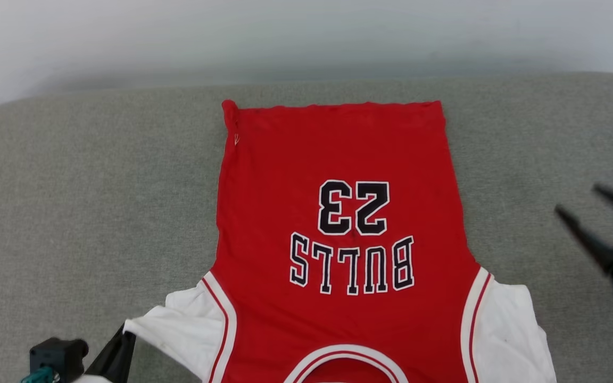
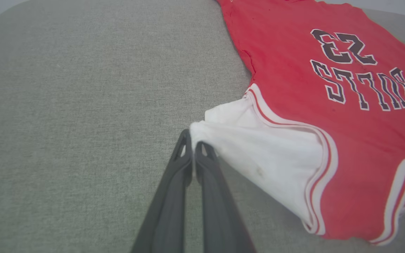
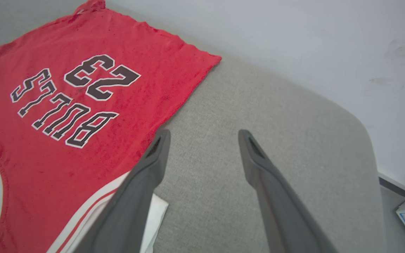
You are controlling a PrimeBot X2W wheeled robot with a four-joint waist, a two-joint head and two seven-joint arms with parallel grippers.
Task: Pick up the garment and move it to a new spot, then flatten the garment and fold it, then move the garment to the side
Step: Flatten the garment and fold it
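One red garment [image 1: 338, 159] lies on one grey padded surface [image 1: 72, 186]. The garment has two white sleeves, a left sleeve [image 1: 181, 324] and a right sleeve [image 1: 506, 330], one on each side of its single neck opening. It carries one print, made up of one five-letter word, "BULLS", and one two-digit number, "23". There are two pincers, the left pincer [image 2: 192, 142] at the garment's left sleeve and the right pincer [image 1: 578, 198] off the garment's right edge. Each has two dark fingers [image 3: 269, 182], four altogether. One pale wall [image 1: 306, 37] stands beyond the garment's hem.
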